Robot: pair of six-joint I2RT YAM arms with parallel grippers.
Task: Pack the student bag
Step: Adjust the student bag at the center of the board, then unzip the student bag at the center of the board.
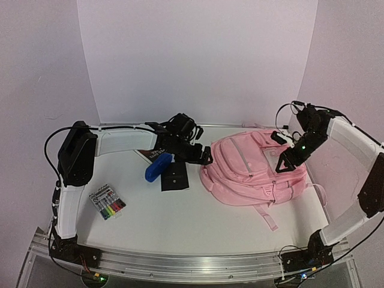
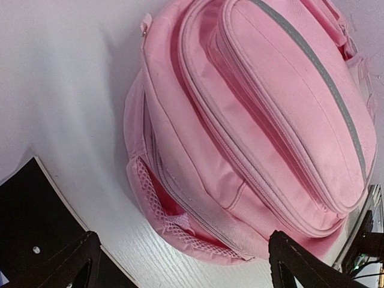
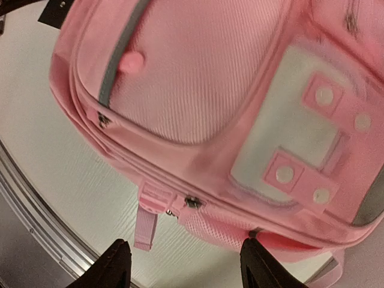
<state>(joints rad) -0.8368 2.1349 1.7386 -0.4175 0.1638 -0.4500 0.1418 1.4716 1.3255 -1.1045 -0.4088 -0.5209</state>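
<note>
The pink student bag (image 1: 252,168) lies flat on the white table, right of centre, straps trailing toward the near edge. My left gripper (image 1: 205,157) is open and empty at the bag's left edge. In the left wrist view the bag (image 2: 252,120) fills the middle and right of the frame, its mesh side pocket (image 2: 162,210) lying between my open left gripper (image 2: 183,267). My right gripper (image 1: 285,163) hovers open and empty over the bag's right side. In the right wrist view the bag (image 3: 198,102) shows a metal zip pull (image 3: 192,202) on its lower seam, just above my open gripper (image 3: 186,267).
A blue object (image 1: 158,166) and a black notebook (image 1: 174,178) lie just left of the bag. A pack of coloured markers (image 1: 107,201) lies at the near left. A dark book (image 1: 144,155) sits under the left arm. The notebook also shows in the left wrist view (image 2: 30,222).
</note>
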